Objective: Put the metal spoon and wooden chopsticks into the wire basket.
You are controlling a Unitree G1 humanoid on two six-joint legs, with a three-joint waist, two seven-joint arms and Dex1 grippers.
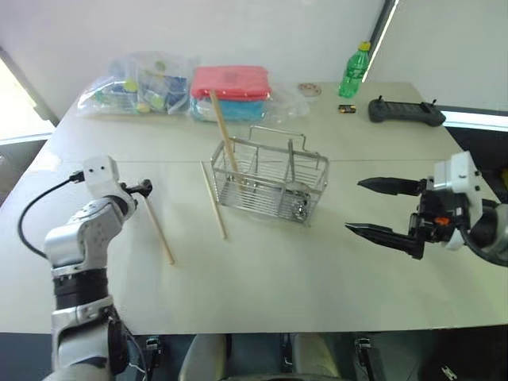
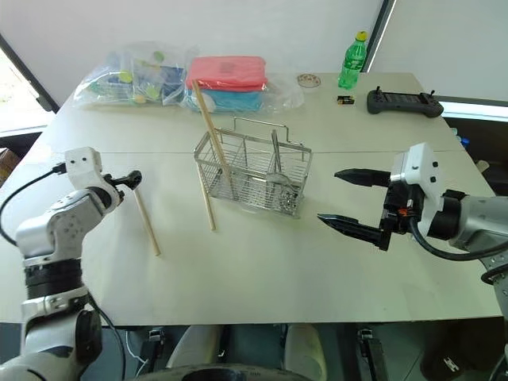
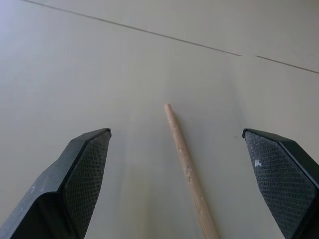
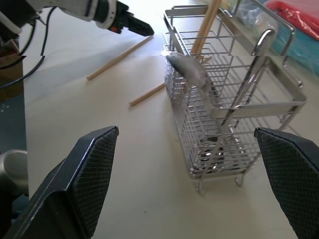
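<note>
Left gripper (image 3: 174,184) spread wide (empty), chopstick (image 3: 192,174) lying on table between its fingers.

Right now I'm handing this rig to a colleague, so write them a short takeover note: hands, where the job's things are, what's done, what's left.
Left hand: open, empty, poised over one wooden chopstick lying on the table.
Right hand: open, empty, beside the wire basket.
Metal spoon: in the basket.
Two chopsticks stand tilted in the basket. Another lies on the table next to the basket.
Done: spoon and two chopsticks.
Left: the two chopsticks on the table, likely starting with the one under the left hand.
</note>
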